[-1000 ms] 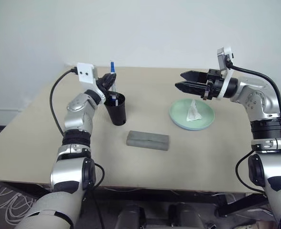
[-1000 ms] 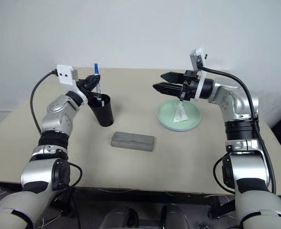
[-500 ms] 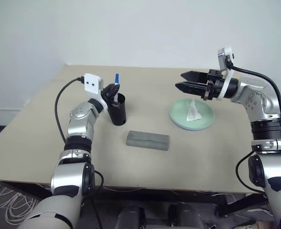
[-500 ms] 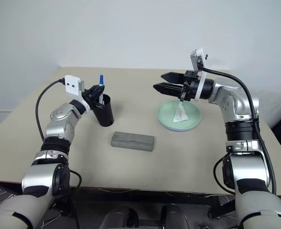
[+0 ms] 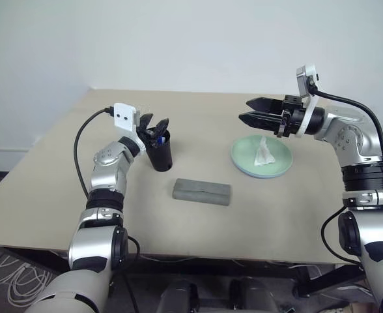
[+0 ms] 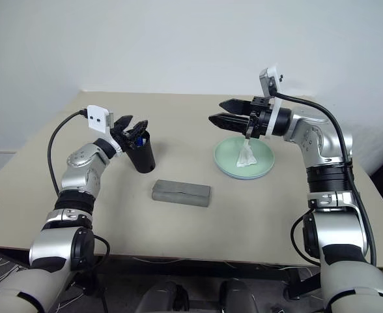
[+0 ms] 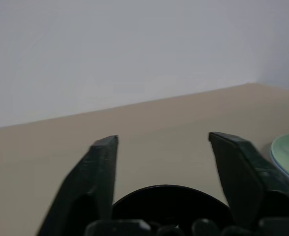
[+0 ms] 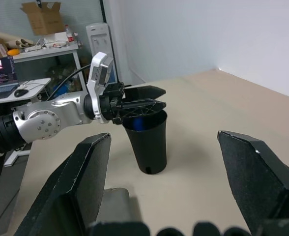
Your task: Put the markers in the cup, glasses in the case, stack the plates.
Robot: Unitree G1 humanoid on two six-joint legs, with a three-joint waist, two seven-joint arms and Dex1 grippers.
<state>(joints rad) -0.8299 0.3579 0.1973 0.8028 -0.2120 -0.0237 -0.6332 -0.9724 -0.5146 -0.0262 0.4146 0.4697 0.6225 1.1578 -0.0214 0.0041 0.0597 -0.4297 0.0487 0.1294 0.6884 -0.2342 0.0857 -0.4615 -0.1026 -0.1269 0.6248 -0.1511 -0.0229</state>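
Left gripper [image 5: 154,124] hovers over the mouth of the cup [image 5: 159,151], jaws spread wide and empty; from the left wrist view the black rim sits just below and between my two fingers [image 7: 98,172]. A blue-capped marker [image 5: 160,137] stands inside the cup, its tip just showing at the rim; I cannot tell whether the second marker is in there too. Taking the case [image 5: 202,192] as the table's centre, the cup stands at about 10 o'clock, near it, and the mint green plate [image 5: 279,167] at about 2 o'clock. Right gripper [image 5: 251,111] hangs in the air above the far side of that plate, pointing across toward my left, jaws open, holding nothing. A crumpled white tissue [image 5: 263,154] lies on the plate. A light blue edge shows under the green plate's rim, so my reading is that the plates are already stacked, though this is hard to confirm. The case lies shut on the table [image 5: 48,195]; the glasses are presumably inside, but a closed lid hides that. Judgement: marker step at or near completion, at least one marker delivered; plates and glasses appear done; remaining is to verify the second marker and clear my left hand from the cup.
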